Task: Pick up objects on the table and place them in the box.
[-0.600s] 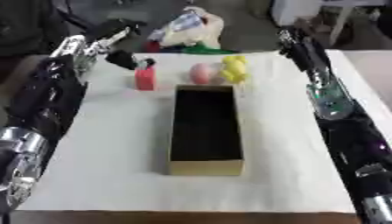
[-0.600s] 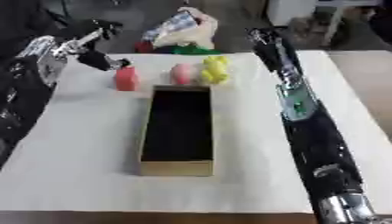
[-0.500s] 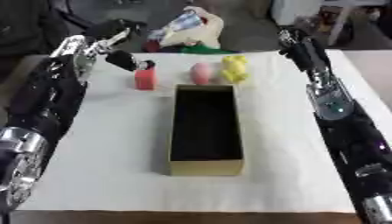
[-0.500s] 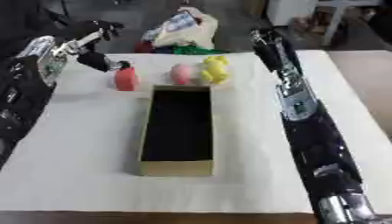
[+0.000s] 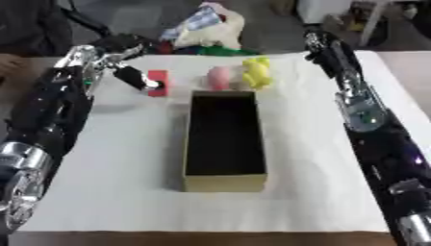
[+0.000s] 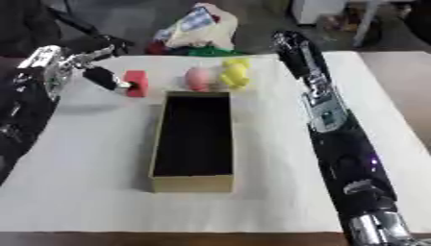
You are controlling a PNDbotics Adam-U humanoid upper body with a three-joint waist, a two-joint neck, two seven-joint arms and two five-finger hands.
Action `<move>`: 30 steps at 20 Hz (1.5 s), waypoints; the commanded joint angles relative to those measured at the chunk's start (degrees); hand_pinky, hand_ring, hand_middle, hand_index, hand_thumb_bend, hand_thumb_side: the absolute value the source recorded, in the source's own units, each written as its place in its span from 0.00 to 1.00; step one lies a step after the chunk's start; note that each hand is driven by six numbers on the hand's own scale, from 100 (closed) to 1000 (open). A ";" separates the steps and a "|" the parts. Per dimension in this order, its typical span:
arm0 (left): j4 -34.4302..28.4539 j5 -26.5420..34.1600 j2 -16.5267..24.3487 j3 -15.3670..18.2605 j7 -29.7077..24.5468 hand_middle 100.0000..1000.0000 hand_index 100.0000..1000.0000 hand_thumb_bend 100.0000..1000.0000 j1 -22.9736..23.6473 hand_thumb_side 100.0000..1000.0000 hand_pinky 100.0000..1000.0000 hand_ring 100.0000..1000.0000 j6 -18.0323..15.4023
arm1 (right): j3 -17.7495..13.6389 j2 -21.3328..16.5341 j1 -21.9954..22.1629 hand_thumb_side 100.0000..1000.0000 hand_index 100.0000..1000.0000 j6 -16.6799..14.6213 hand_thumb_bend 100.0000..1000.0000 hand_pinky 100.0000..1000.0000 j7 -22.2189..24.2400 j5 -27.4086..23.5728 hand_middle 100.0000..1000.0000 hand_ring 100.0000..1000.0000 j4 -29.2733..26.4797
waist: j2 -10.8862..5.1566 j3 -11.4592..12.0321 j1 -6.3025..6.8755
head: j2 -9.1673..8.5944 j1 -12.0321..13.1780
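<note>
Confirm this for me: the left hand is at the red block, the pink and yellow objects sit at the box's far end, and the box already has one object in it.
Not quite: the box is empty, as the left eye view shows. The rest stands: the left hand is at the red block, and the pink object and yellow object sit at the box's far end.

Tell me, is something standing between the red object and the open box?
Nothing visible does. The red object, at the left hand, sits just beyond the box, off its far left corner; the pink object is off to the right.

Table: white top (image 5: 118,192).
Middle: open brown box (image 5: 223,139), lengthwise.
Far, from left: red block (image 5: 158,82), pink object (image 5: 220,77), yellow toy (image 5: 257,73).
Far edge: pile of bags (image 5: 206,29).
</note>
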 commanded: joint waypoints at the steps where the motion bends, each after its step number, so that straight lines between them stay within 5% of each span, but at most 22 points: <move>1: -0.50 -1.35 2.24 0.80 -0.39 0.76 1.00 0.49 -1.12 0.51 0.71 0.74 0.37 | 0.10 -0.45 -1.35 0.96 0.87 -0.06 0.00 0.68 0.12 0.00 0.61 0.62 -1.20 | -0.56 -0.08 0.13 | -0.43 -0.06; 24: -1.67 -1.43 4.73 1.74 7.25 0.74 1.00 0.31 -0.73 0.37 0.70 0.72 1.72 | 0.53 -0.91 -2.48 0.98 0.86 -0.82 0.00 0.68 0.54 -1.39 0.61 0.62 -2.15 | 5.12 -2.19 0.39 | -2.56 -0.75; 30: -1.48 -2.34 4.39 1.47 6.42 0.66 0.97 0.16 -0.45 0.28 0.67 0.67 1.21 | 0.53 -1.04 -2.70 0.98 0.86 -0.78 0.00 0.68 0.56 -1.75 0.61 0.62 -2.10 | 5.89 -2.63 0.24 | -2.67 -0.83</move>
